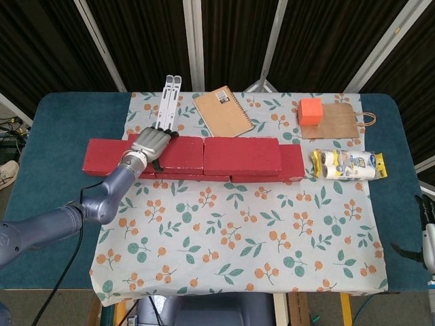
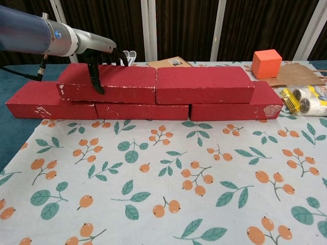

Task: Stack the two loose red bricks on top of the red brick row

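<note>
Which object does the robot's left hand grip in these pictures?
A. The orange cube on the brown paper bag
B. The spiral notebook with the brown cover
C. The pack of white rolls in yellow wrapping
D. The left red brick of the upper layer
D: the left hand grips the left red brick of the upper layer, with a finger down its front face and others over its back edge.

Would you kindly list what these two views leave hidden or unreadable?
- Right hand: head view, cut off by the right edge; fingers only partly seen.
- Left hand: chest view, far-side fingers hidden behind the upper left brick.
- Notebook label: head view, too small to read.
</note>
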You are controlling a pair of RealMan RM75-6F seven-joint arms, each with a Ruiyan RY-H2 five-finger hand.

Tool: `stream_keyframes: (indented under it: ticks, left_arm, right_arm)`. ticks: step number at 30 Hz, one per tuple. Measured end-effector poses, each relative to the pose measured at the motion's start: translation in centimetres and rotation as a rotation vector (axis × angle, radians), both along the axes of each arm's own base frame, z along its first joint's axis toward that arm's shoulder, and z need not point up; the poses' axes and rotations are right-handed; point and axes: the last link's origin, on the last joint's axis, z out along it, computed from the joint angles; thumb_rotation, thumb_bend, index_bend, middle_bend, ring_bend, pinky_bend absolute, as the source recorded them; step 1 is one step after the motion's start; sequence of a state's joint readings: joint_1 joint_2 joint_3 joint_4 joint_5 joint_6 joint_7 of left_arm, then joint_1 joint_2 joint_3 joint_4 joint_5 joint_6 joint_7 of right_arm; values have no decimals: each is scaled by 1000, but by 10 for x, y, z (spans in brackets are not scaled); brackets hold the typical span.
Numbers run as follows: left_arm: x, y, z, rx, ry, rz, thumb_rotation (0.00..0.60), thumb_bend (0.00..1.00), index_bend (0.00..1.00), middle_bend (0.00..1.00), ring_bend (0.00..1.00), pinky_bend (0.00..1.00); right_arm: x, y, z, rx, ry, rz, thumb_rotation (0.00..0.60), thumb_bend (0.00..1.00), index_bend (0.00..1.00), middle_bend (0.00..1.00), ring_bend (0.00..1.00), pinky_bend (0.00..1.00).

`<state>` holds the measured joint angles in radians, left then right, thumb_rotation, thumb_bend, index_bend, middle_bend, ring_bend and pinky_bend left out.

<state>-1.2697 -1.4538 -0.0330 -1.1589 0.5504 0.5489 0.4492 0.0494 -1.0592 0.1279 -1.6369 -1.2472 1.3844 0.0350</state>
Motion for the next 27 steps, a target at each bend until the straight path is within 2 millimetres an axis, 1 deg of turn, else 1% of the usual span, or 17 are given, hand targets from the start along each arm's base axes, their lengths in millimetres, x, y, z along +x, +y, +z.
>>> stream_keyframes:
  ticks: [9, 18, 27]
  left_arm:
    - [3, -1, -2, -4, -13, 0, 600, 9, 230, 267, 261, 279]
    - [1, -1, -1, 3, -13, 3, 600, 8, 229, 265, 261, 279]
    - [0, 0, -5, 3, -23, 8, 600, 8, 227, 262, 261, 279]
  right_arm:
    - [0, 0, 0, -1, 3, -1, 600, 3, 0, 42, 0, 0]
    - [1, 0, -1, 2, 2, -1, 600, 3, 0, 42, 0, 0]
    - [0, 0, -1, 3, 4, -4, 600, 3, 0, 42, 0, 0]
